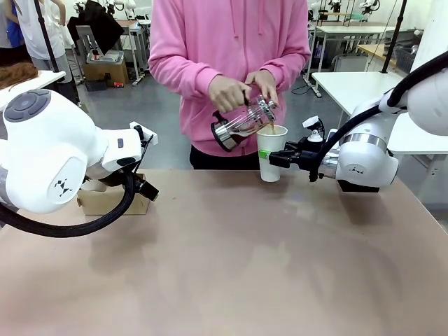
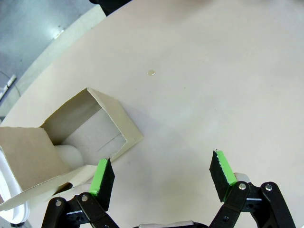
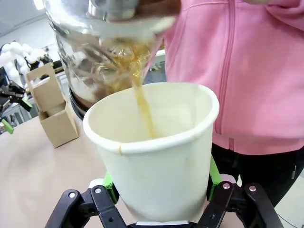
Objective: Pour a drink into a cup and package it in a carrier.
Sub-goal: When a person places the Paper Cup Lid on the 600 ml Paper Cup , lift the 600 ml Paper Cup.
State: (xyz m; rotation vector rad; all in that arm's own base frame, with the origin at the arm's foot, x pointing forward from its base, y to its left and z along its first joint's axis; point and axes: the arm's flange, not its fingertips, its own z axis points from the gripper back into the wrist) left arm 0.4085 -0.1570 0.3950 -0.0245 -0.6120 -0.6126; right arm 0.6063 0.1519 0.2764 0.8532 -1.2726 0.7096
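Observation:
A person in a pink hoodie tilts a clear glass jug with a metal base over a white paper cup. Brown drink streams from the jug into the cup. My right gripper is shut on the cup, its green pads against the cup's sides, holding it upright above the table. The brown cardboard carrier sits at the table's left, partly hidden behind my left arm. My left gripper hangs open well above the table beside the carrier, holding nothing.
The tan table stretches wide between the arms. The carrier's tall handle tab stands up in the right wrist view's background. A small droplet mark lies on the table surface. White tables and other equipment stand behind the person.

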